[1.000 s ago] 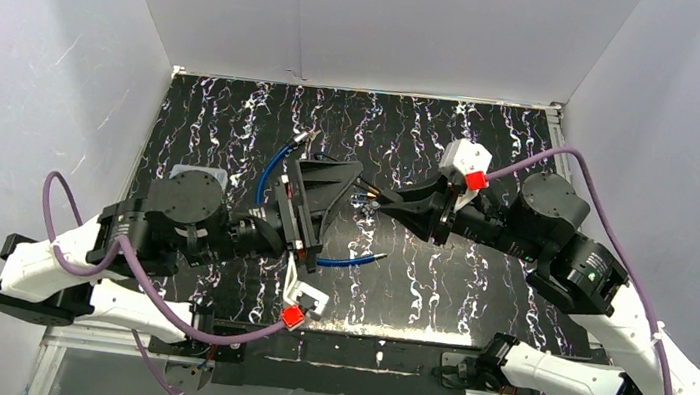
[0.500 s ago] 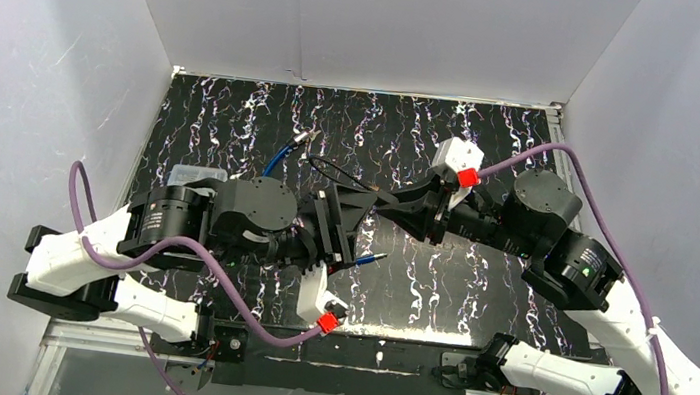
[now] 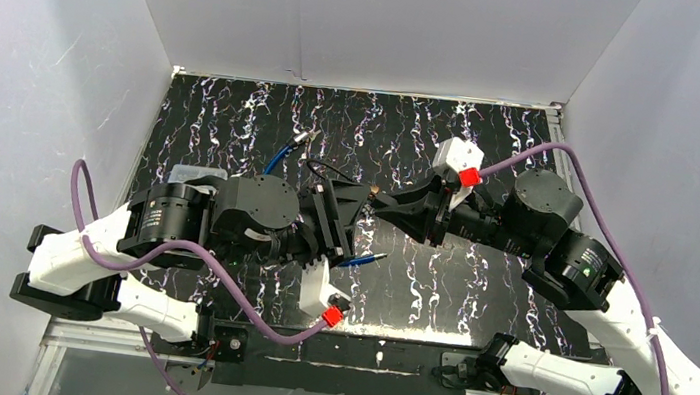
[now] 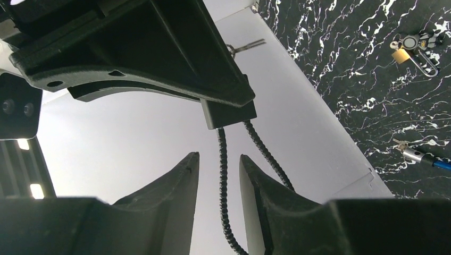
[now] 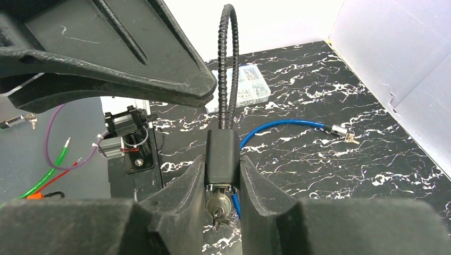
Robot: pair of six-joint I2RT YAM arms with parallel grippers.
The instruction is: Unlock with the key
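Pinched in right hand point(image 5: 222, 162): lock point(image 5: 222, 146), key point(image 5: 215, 210) inserted. Flanked by part-spread left hand point(image 4: 219, 156): cable point(image 4: 221, 186). Remaining: turning key.

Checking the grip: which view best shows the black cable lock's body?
Right wrist view: the black rectangular lock body sits between the right fingers, silver cylinder below. Left wrist shows only one end; from the top it is mostly hidden.

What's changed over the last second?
The left arm swung right toward the right tool, and the left tool narrowed around the black cable, not gripping yet. The right tool stayed clamped on the black lock; the blue cable stayed put.
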